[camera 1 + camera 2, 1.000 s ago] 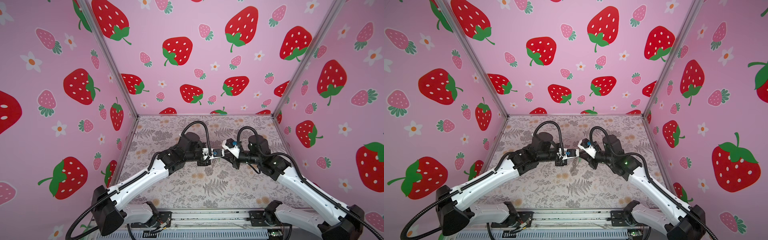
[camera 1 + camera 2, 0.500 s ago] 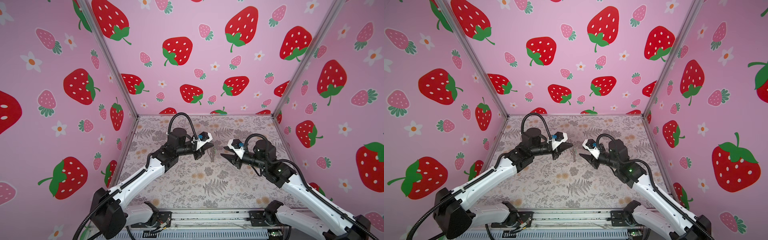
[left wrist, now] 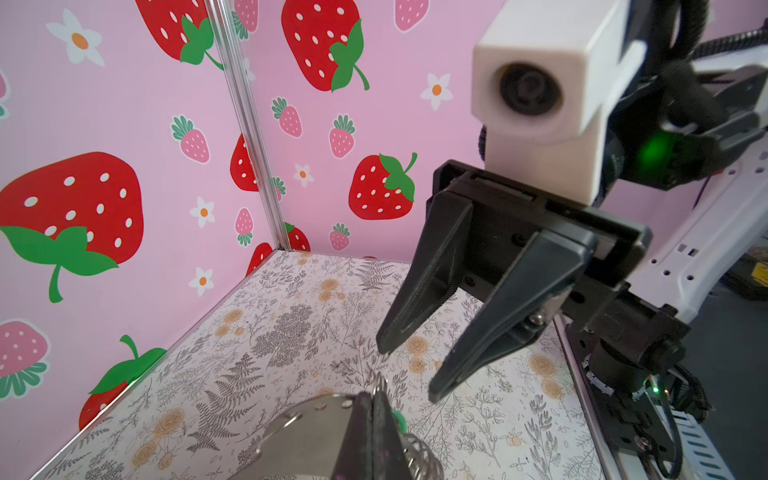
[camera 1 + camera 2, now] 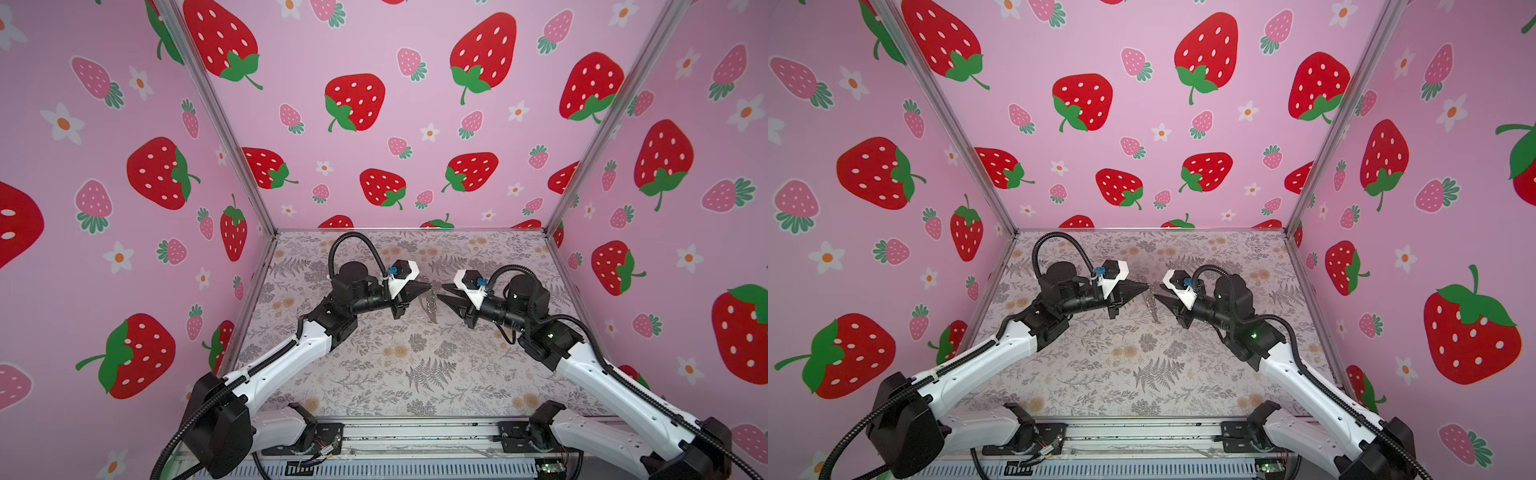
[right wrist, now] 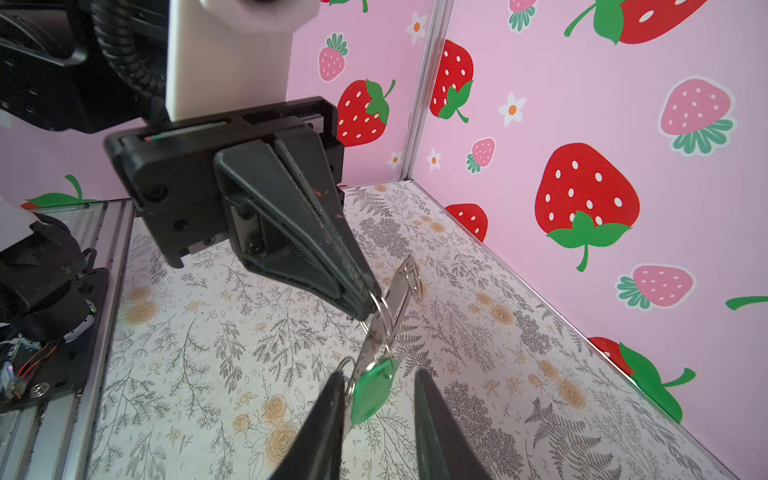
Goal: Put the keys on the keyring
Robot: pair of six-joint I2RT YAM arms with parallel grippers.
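Right wrist view: the left gripper is clamped shut on a ring of the one keyring, which hangs above the floral mat. The one green tag dangles at its lower end, just beyond the tips of the parted jaws of the right gripper, clear of both fingers and not pinched. In both top views the keyring hangs between the two facing grippers.
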